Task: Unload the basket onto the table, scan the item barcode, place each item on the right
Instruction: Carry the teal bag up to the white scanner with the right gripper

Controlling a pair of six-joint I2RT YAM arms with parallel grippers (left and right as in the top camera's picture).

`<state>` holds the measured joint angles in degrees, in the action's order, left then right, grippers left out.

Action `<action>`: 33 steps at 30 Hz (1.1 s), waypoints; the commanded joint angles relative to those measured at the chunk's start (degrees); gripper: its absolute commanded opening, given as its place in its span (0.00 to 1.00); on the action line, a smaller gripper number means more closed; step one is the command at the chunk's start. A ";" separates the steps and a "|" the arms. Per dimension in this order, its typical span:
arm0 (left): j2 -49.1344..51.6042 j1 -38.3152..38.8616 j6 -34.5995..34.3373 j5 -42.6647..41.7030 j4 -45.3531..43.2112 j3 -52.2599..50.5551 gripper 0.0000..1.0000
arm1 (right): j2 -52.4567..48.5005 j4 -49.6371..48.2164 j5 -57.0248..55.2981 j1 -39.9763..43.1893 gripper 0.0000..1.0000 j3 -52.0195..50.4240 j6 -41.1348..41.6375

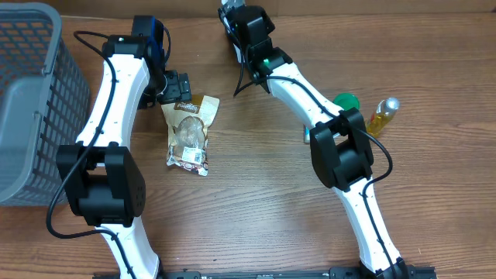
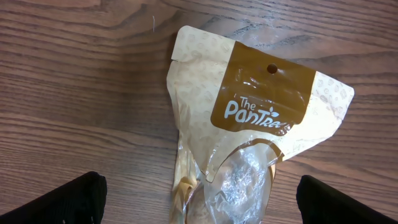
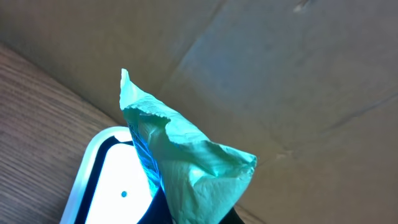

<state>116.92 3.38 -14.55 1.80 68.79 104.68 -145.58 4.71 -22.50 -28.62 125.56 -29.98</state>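
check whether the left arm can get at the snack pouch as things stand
Probably yes: the left gripper is open just above the snack pouch's top end, and nothing covers the pouch.

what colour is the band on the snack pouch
Brown band with white lettering, clearest in left wrist view.

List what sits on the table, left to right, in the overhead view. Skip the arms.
grey basket → snack pouch → green round object → yellow bottle
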 commanded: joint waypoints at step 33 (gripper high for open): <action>0.04 0.17 0.83 0.48 -0.09 0.81 1.00 | 15.96 18.12 0.79 -0.87 0.05 0.20 9.05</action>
<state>116.92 3.38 -14.55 1.80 68.77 104.68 -139.94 18.74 -21.80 -29.71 125.29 -22.04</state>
